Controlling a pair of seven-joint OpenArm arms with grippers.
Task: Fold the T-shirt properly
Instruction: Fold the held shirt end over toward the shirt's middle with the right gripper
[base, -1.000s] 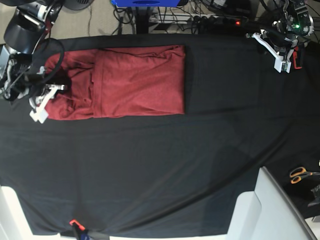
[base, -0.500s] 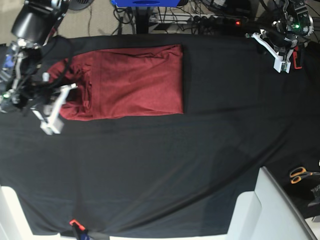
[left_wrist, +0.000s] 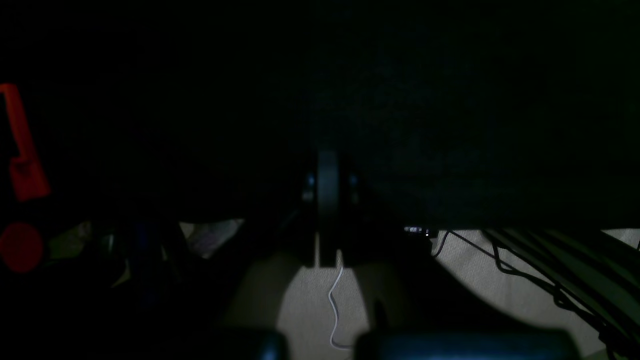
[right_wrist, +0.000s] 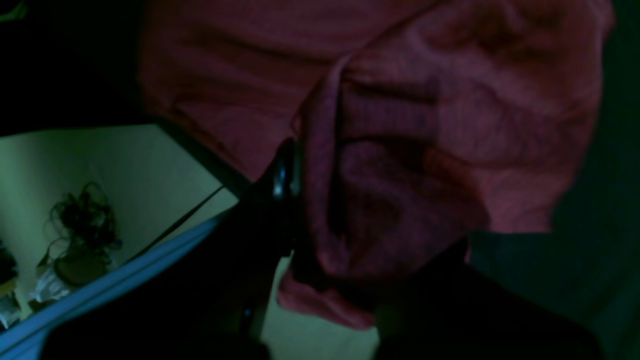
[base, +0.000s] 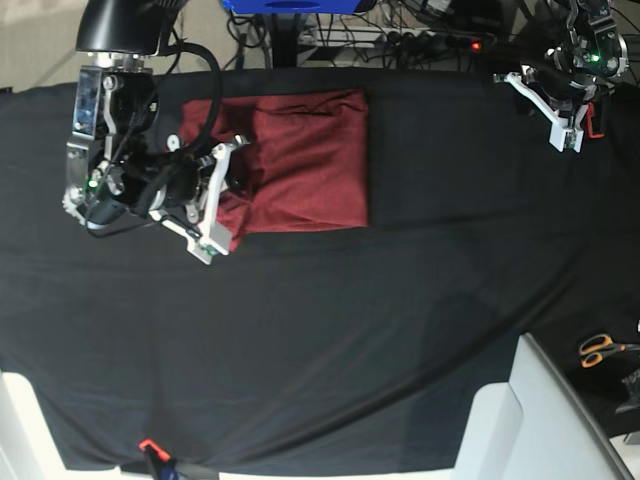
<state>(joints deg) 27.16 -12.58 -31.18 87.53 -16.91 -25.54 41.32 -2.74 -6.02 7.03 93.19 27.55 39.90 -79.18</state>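
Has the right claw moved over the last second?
Yes. The right claw, shut on the shirt, has carried its end toward the scissors side of the table.

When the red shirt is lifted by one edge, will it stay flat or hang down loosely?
The T-shirt probably hangs loosely: fabric bunches into soft folds at the right gripper. It likely slides easily over the black table cloth, so its folded layers may shift.

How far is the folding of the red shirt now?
Done: the T-shirt is already a narrow rectangle. In hand: the right pincer grips its end, lifted and carried over the rest. Left: lay that end down flat. The left pincer waits shut at the table's edge.
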